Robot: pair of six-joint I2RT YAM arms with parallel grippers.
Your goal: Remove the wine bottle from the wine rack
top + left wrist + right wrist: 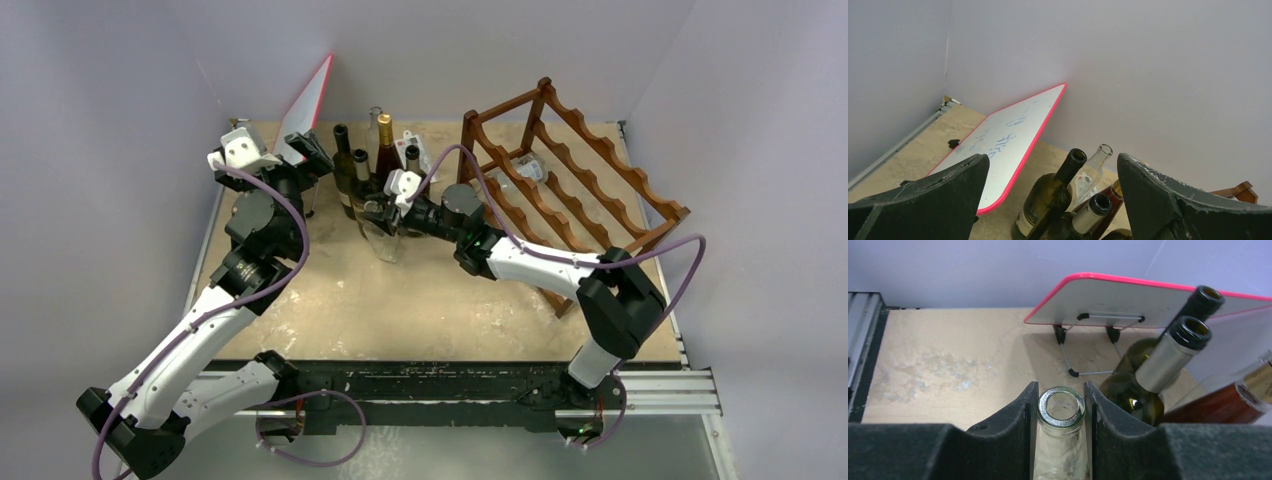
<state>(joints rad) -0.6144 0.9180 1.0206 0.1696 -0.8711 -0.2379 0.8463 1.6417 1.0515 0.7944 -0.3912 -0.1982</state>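
Finding: a robotics lab test cell, not a home or a shop.

Evidence:
- A left arm [190,340] and a right arm [540,262] are bolted to an aluminium rail [670,392] at the near edge of a scuffed, stained table [420,310].
- Purple cables [302,240] loop loose along both arms.
- Plain pale panels [110,120] box the table in on 3 sides.
- A red-edged whiteboard [1008,145] with handwritten marks leans at the back.
- Bottles [350,172] and a rack [622,156] sit on the table, with no other furnishing around them.

Top cam: high at the near side, looks down on the whole table [330,300]. Left wrist: raised, faces back corner. Right wrist: tight over clear bottle [1061,412] mouth. All share whiteboard [310,105], bottle cluster [375,160].
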